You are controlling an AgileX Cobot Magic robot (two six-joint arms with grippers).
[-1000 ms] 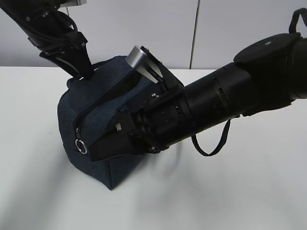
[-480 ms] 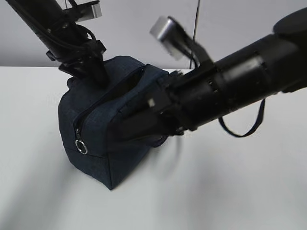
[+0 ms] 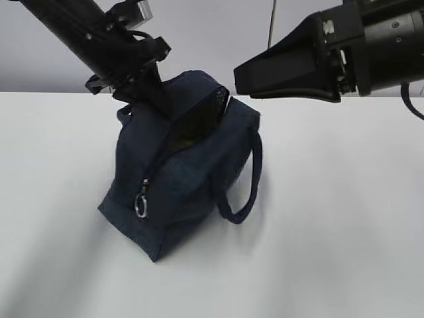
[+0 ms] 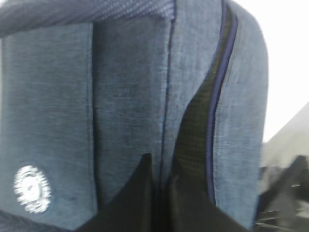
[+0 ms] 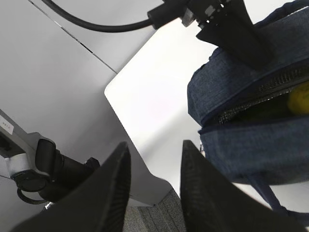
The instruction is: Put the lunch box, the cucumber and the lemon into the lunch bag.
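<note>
1. On my far left, the left hand point(image 3: 156, 99) comes down at a slant onto the top rear edge of the lunch bag point(image 3: 192, 192); my left wrist camera shows its two dark fingers point(image 4: 133, 193) pressed together on the bag's fabric just beside the zipper seam.
2. The lunch bag stands on the white worktop point(image 3: 331, 232), tilted with one lower corner toward me. It is a boxy dark navy fabric bag with a woven texture; a small round white logo point(image 4: 31, 188) sits on one side panel.
3. I see the top zipper parted into a long dark slit, its metal ring pull point(image 3: 141, 207) hanging at the near, lower end of the track.
4. One looped handle point(image 3: 245, 185) droops down the bag's right side, near the worktop.
5. Through the parted zipper, my right wrist camera catches a patch of bright yellow, the lemon point(image 5: 298, 99), inside the bag. I cannot make out anything else inside.
6. On the right, the right hand point(image 3: 242, 74) hangs in the air above and to the right of the bag, fingers point(image 5: 113, 193) spread and holding nothing.
</note>
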